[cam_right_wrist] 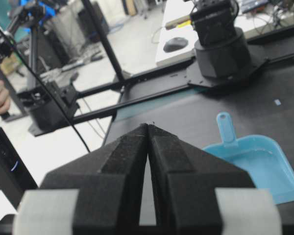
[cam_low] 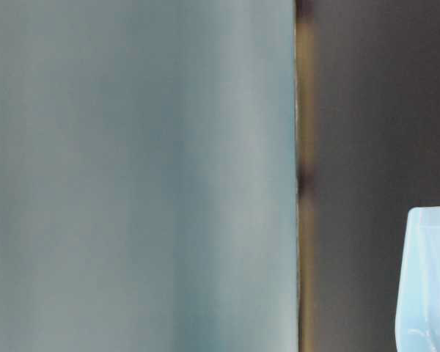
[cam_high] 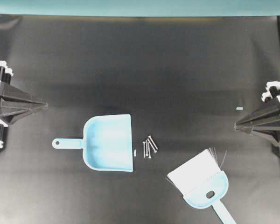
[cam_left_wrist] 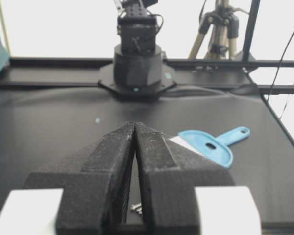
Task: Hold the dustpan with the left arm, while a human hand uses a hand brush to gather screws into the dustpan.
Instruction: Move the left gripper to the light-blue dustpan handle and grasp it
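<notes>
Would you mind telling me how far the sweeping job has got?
Nothing is done yet. The dustpan lies free on the table; the left end effector is shut and well away from it, holding nothing. The screws sit loose just off the pan's open edge, and the brush lies unattended. Gripping the pan and all the sweeping remain.

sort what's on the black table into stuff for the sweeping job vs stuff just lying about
For the job:
- light blue plastic dustpan
- light blue hand brush with white bristles
- small silver metal screws
- black left claw, shut, holding nothing

Just lying about:
- tiny pale blue scrap
- black right claw, shut and idle
</notes>
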You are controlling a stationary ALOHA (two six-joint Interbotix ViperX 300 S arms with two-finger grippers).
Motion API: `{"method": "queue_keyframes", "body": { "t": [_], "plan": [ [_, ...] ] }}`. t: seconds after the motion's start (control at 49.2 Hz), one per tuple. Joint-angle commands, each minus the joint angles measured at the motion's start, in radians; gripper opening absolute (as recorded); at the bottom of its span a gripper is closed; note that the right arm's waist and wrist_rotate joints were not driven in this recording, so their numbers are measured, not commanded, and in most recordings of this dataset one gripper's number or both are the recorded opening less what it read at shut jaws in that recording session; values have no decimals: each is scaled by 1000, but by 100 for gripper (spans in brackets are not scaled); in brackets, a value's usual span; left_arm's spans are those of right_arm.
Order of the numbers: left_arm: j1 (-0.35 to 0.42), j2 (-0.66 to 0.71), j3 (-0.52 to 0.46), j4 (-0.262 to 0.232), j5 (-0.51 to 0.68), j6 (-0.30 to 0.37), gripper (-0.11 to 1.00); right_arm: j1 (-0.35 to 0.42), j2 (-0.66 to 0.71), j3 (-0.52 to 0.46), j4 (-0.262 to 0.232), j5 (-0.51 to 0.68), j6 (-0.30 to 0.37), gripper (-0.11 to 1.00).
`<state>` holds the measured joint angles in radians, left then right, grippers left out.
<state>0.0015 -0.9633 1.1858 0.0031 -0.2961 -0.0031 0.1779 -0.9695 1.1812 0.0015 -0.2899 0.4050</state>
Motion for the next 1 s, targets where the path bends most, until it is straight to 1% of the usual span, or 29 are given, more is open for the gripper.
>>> {"method": "queue_keyframes", "body": {
  "t": [0.0, 0.02, 0.081, 0.203, 0.305, 0.467, 0.549, 0.711, 0.813, 0.894, 0.975],
  "plan": [
    [-25, 37, -32, 41, 52, -6, 6, 0, 5, -18, 2, -8, 0, 4],
    [-28, 48, -38, 41, 74, -9, 6, 0, 3, -17, 2, -5, -2, 4],
    [-38, 87, -63, 41, 146, -14, 0, 0, -3, -14, 2, 29, -2, 0],
    [-52, 175, -112, 41, 288, -17, 0, 0, -6, -11, 2, 141, 0, 0],
    [-52, 244, -133, 41, 388, -17, 0, 0, -8, -5, 2, 222, -2, 0],
    [-54, 331, -137, 41, 488, -20, 0, 0, -21, 20, 2, 308, 0, 0],
    [-60, 368, -137, 41, 511, -32, 0, 0, -40, 40, 2, 342, -2, 0],
    [-67, 439, -138, 41, 535, -92, 0, 0, -87, 86, 2, 377, -2, 0],
    [-71, 482, -132, 41, 532, -98, 0, 0, -124, 109, 2, 374, 0, 0],
    [-72, 503, -124, 41, 511, -100, 0, 0, -152, 126, 2, 368, -2, 0],
    [-72, 509, -100, 41, 439, -103, 0, 0, -181, 146, 2, 360, -2, 0]
  ]
}}
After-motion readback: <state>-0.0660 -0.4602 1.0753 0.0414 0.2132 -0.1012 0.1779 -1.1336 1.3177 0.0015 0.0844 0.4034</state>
